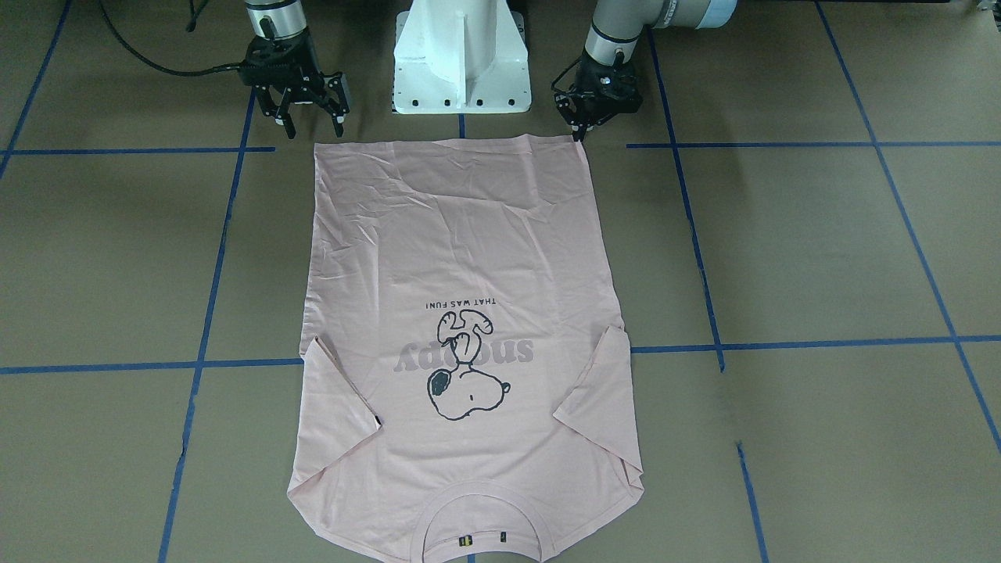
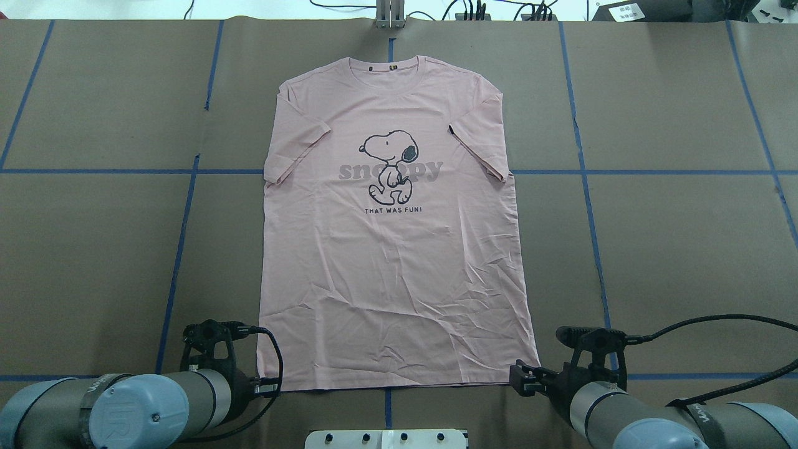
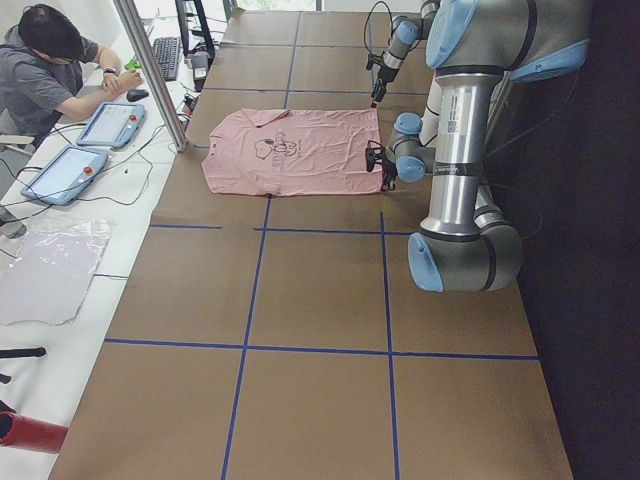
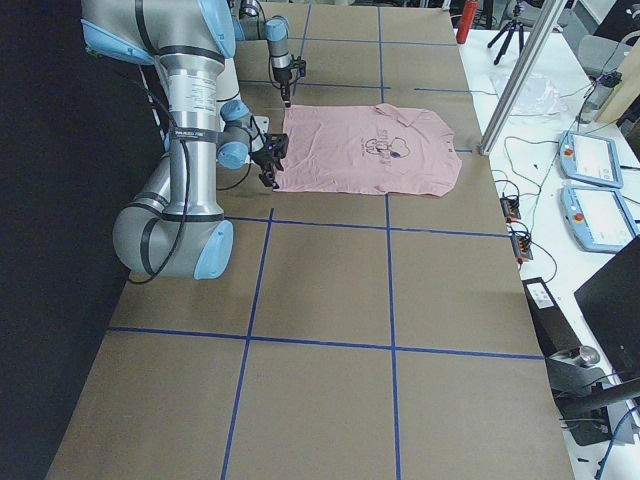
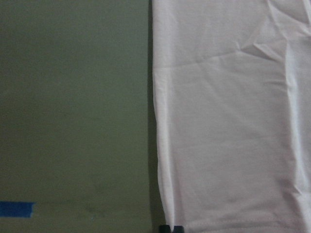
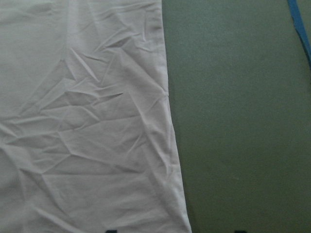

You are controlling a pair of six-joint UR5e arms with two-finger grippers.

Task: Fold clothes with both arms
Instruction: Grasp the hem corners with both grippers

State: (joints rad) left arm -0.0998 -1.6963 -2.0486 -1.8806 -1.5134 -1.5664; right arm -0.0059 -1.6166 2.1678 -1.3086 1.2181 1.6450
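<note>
T-shirt (image 2: 393, 262) lies flat, both sleeves folded in; left gripper (image 1: 581, 131) closed at near hem corner, right gripper (image 1: 315, 127) open by the other.

Robotics lab. The left arm (image 3: 460, 150), a jointed industrial type, stood on a bench (image 3: 320, 400) papered brown with a blue tape grid (image 3: 300, 349). A side desk (image 3: 60, 250) held teach pendants (image 3: 110, 123), a keyboard (image 3: 167, 57) and cables. A person (image 3: 45, 75) sat there.
</note>
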